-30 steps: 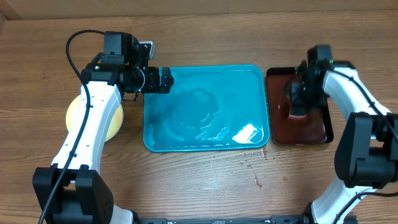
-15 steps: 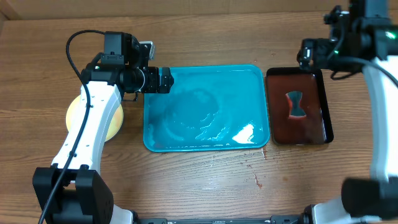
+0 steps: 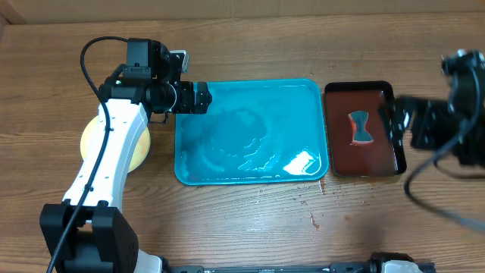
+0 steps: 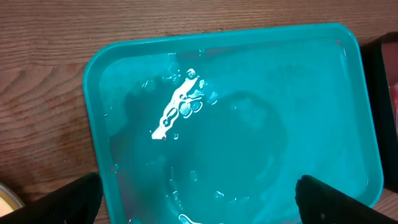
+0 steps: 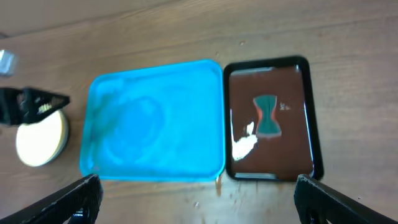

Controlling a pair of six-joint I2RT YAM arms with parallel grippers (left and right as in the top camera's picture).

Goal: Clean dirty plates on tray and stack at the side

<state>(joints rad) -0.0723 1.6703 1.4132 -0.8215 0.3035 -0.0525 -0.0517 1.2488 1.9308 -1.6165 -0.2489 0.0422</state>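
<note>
Plates sit stacked on the table just left of the teal tray, mostly hidden under the left arm, so their count cannot be told. The tray holds no plate, only a wet sheen. Within the last second the right gripper, which was down on the hourglass-shaped sponge in the dark reddish tray, has let go and risen clear, fingers spread wide. The sponge now lies alone there. The left gripper hangs spread and empty at the teal tray's left rim. Cleaning and stacking look finished.
</note>
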